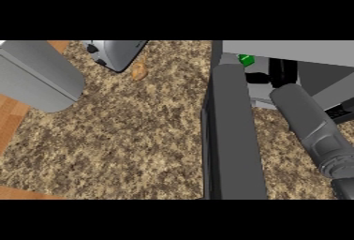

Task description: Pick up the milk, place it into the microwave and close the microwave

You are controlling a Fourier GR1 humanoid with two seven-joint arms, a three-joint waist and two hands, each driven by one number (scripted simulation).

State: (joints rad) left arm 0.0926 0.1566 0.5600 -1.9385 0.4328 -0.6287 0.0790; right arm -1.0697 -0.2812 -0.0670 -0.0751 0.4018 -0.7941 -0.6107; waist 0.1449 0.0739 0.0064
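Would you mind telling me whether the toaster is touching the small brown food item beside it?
Apart. The head view shows a strip of counter between the toaster and the brown food item.

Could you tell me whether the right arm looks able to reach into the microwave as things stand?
Probably yes. The microwave door stands open toward the viewer, and the right forearm already extends past it into the microwave, near a green object. The hand itself is hidden.

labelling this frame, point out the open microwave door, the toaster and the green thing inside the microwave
dark grey open microwave door [232, 136]: head view, middle of its panel
silver toaster [119, 50]: head view, its side
small green object [246, 59]: head view, its visible top
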